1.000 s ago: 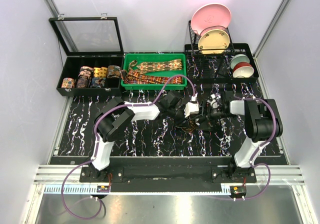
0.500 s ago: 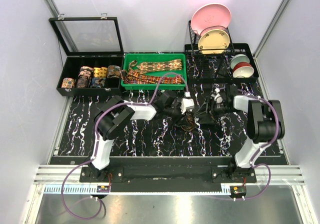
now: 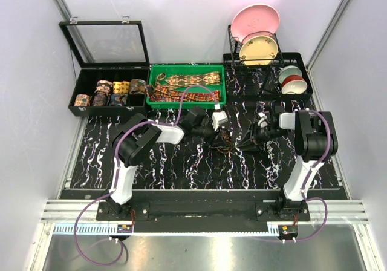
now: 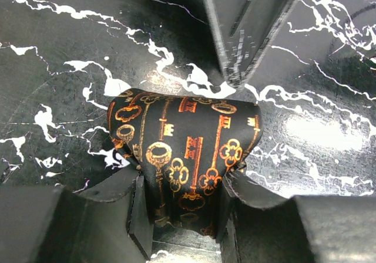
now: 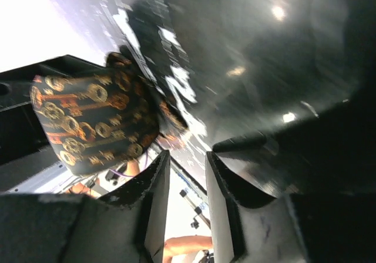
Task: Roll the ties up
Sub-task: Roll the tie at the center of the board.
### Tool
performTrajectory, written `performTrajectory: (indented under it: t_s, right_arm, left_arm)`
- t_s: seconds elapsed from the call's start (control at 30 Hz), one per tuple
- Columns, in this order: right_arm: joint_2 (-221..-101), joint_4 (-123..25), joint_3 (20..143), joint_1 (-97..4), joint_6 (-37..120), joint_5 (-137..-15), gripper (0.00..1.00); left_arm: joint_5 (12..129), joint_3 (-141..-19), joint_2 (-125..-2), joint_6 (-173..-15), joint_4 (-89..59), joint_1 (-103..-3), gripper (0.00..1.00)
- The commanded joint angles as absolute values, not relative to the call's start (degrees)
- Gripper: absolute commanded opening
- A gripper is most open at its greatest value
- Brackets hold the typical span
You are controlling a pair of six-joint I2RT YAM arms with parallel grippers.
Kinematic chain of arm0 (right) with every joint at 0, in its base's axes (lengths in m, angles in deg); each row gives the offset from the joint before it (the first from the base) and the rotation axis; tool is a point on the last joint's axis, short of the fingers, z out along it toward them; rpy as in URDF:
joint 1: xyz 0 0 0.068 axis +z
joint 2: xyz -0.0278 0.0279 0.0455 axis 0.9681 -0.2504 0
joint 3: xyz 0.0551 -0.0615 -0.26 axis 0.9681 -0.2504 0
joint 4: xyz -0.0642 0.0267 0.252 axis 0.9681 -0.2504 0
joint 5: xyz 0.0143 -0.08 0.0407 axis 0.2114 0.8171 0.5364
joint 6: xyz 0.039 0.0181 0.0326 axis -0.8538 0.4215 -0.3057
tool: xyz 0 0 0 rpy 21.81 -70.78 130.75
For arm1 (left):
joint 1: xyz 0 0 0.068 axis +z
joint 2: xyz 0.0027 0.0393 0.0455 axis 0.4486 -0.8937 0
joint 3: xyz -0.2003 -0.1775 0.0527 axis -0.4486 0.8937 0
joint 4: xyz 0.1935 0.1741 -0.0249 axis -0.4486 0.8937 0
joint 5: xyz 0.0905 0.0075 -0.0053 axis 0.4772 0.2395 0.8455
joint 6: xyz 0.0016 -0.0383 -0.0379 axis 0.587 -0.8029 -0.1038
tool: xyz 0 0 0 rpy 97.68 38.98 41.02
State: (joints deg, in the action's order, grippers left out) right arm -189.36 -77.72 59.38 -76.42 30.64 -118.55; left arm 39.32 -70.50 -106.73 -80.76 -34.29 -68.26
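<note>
While the left gripper [image 4: 179, 216] pinches one end of a dark tie [image 4: 188, 145] patterned with gold and orange keys, the rest of the cloth bulges out in front of the fingers as a rounded, loosely gathered bundle on the bench [image 3: 181, 168], near its middle and slightly toward the far edge. The right gripper [image 5: 187, 186] hangs just beside the bundle with its jaws drawn to a narrow slot, and nothing shows between them. The main risk appears to be that this slot shuts next to the cloth, not on it, leaving the roll unsupported so that it springs loose. The silky fabric could also slide out of the left pinch if pulled, and the two grippers sit near enough to knock together. The bench top is glossy black with white marble veining, and lamps glare off it. Along its far edge stand a black case [image 3: 109, 110] holding rolled ties [image 3: 112, 92] at the left corner, a green tray [image 3: 187, 66] of loose ties [image 3: 184, 80] in the middle, and a dish rack [image 3: 233, 41] with plates [image 3: 257, 20] and bowls [image 3: 291, 80] at the right. Pale, plain walls enclose the bench on three sides.
</note>
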Motion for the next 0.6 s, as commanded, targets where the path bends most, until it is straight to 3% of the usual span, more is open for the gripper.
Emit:
performTrajectory:
  t_s: [0.0, 0.37, 0.47, 0.57]
  right_arm:
    - [-192.8, -74.4, 60.0, -72.4, 27.2, -118.2, 0.38]
    - [-196.5, -71.7, 61.5, -70.5, 24.3, -116.5, 0.32]
    - [-196.5, -72.1, 62.0, -70.5, 24.8, -116.8, 0.04]
    - [-195.9, -73.5, 62.7, -70.5, 25.5, -115.5, 0.0]
  left_arm:
    - [44.2, -67.0, -111.8, -81.3, -24.0, -68.0, 0.0]
    - [43.9, -66.8, -111.5, -81.2, -24.1, -68.0, 0.0]
    - [43.6, -66.8, -111.2, -81.2, -24.3, -68.0, 0.0]
    - [42.6, -66.4, -110.4, -80.5, -24.9, -68.0, 0.0]
